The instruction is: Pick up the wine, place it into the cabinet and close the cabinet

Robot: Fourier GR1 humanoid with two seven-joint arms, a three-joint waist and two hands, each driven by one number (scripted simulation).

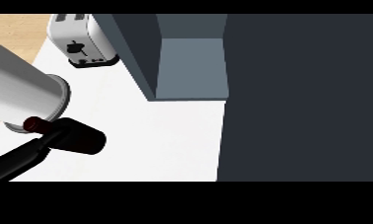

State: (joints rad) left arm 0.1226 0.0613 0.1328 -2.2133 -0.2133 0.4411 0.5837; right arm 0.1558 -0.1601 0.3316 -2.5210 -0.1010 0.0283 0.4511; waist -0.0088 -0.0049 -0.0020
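The wine (33, 124) shows only its dark red top at the lower left of the frame, held above the white bench (160, 139) with the left hand (76, 138) curled around it. The open cabinet (189, 65) stands at upper centre, well apart, and a toaster (80, 40) sits at upper left.

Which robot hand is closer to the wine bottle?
Left. The left robot hand touches the wine bottle at lower left; the right robot hand is not in view.
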